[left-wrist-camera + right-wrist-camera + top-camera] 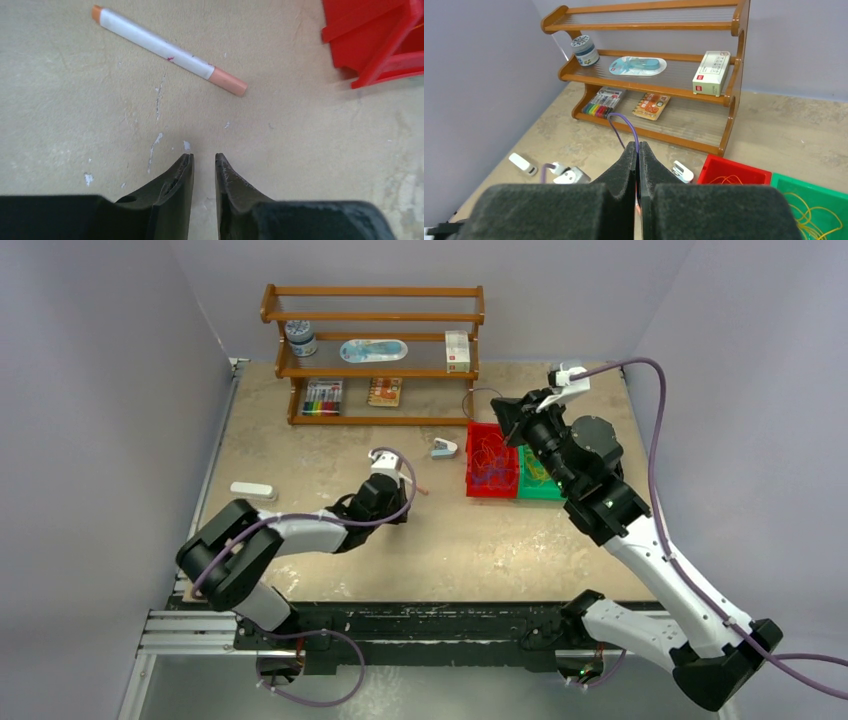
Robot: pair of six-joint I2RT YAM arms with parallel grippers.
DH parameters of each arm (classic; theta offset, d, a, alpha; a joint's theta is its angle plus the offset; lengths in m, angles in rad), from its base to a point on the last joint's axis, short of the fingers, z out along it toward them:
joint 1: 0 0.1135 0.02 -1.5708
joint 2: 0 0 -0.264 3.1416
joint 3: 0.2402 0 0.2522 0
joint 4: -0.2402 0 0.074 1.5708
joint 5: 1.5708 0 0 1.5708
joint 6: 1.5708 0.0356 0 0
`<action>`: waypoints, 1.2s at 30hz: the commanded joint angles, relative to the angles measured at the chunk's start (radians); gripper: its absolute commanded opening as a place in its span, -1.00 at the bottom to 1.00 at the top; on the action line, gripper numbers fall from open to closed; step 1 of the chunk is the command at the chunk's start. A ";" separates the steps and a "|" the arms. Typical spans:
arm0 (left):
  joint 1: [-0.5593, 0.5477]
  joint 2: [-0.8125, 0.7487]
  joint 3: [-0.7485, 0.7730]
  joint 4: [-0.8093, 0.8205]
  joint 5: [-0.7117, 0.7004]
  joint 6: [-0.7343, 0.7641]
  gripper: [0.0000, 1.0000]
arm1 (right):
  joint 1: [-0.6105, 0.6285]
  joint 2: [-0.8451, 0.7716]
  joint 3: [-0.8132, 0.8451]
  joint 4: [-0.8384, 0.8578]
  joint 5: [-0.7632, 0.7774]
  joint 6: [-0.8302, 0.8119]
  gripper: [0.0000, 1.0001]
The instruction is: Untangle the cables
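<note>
A red bin [478, 488] holds a tangle of orange and purple cables [489, 465]. Beside it, a green bin [540, 490] holds yellow cables [809, 212]. My right gripper [499, 410] hangs above the red bin's far edge. It is shut [637, 148] on a thin purple cable [628, 127], which arcs up and away from the fingertips toward the shelf. My left gripper [204, 158] hovers low over bare table left of the red bin [380, 40]. Its jaws are a narrow gap apart with nothing between them. A white pen [160, 47] lies just ahead of it.
A wooden shelf [372, 372] stands at the back with a jar, marker set, notebook and box. A small white and blue clip-like item [444, 448] lies left of the red bin. A white bar [252, 490] lies near the left edge. Grey walls close in on both sides.
</note>
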 commanded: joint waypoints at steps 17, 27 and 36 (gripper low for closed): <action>-0.004 -0.877 -0.061 -0.492 -0.571 -0.165 -0.12 | 0.078 0.243 0.008 0.323 -0.327 0.173 -1.00; -0.004 -0.803 -0.012 -0.521 -0.541 -0.131 -0.07 | 0.093 0.295 -0.188 0.406 -0.223 0.291 -1.00; -0.003 -0.642 -0.004 -0.447 -0.329 -0.110 0.03 | 0.093 0.413 -0.338 0.486 -0.202 0.280 -1.00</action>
